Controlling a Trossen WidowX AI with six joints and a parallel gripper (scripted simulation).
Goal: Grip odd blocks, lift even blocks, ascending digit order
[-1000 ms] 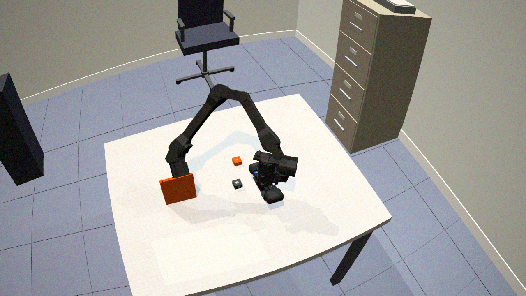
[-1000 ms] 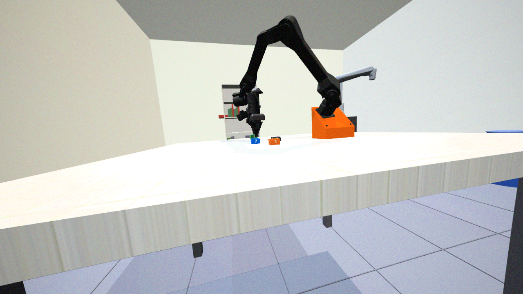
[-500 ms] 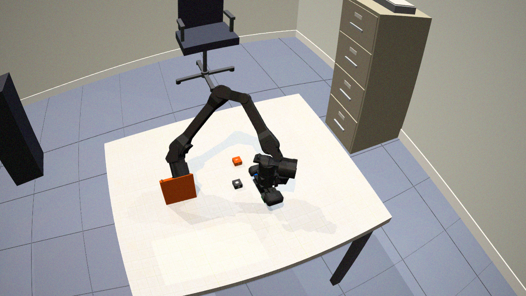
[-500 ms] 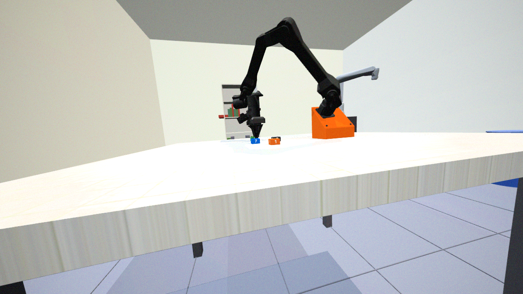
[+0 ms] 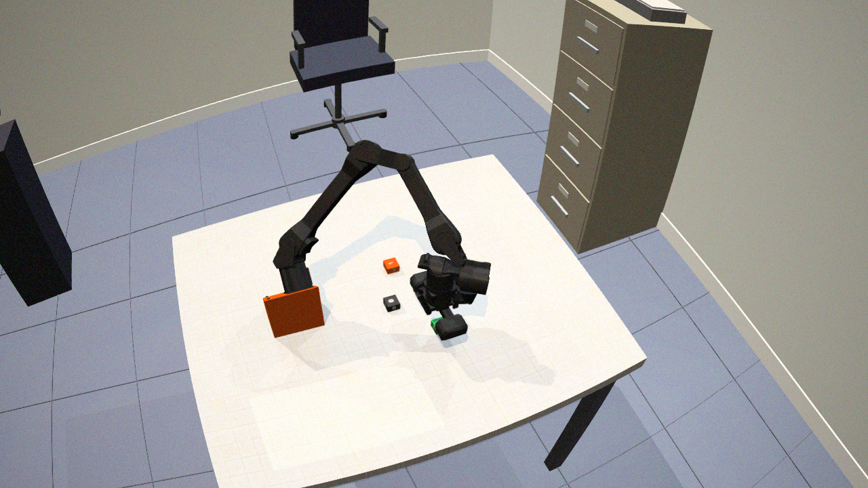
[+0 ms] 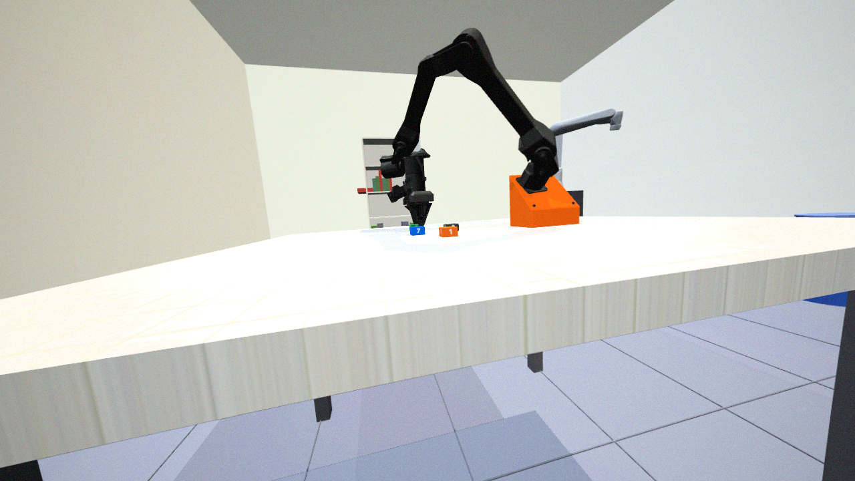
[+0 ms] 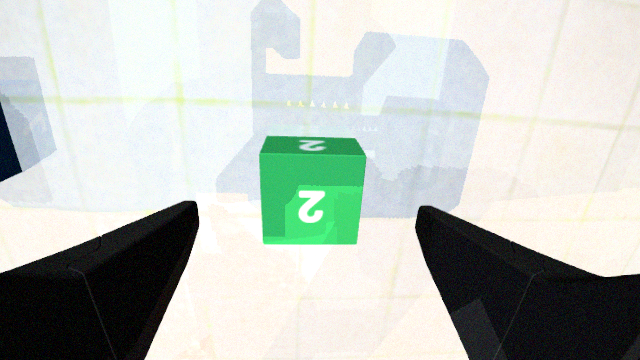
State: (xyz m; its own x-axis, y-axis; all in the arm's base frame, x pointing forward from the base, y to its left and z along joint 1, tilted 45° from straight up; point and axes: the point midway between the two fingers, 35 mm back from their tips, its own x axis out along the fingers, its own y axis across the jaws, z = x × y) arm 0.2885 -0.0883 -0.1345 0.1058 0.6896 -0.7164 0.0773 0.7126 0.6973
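Note:
The green block (image 5: 435, 325) (image 6: 413, 224) (image 7: 312, 200) shows a 2 and stands upright on the table between the fingers. My gripper (image 6: 421, 223) (image 7: 310, 215) is open, pointing down, with a gap on each side of the green block in the wrist view. The blue block (image 6: 417, 231) (image 7: 7, 150) shows a 7; the arm hides it in the top view, and it is cut off at the wrist view's left edge. The orange block (image 5: 391, 266) (image 6: 447, 232) shows a 1. The black block (image 5: 391, 303) (image 6: 455, 226) has a digit too small to read.
The arm's orange base (image 5: 295, 312) (image 6: 541, 215) stands on the table (image 5: 340, 424) (image 6: 359, 280). The black and orange blocks lie between the base and the gripper. A chair (image 5: 342, 60) and a filing cabinet (image 5: 643, 133) stand beyond the table.

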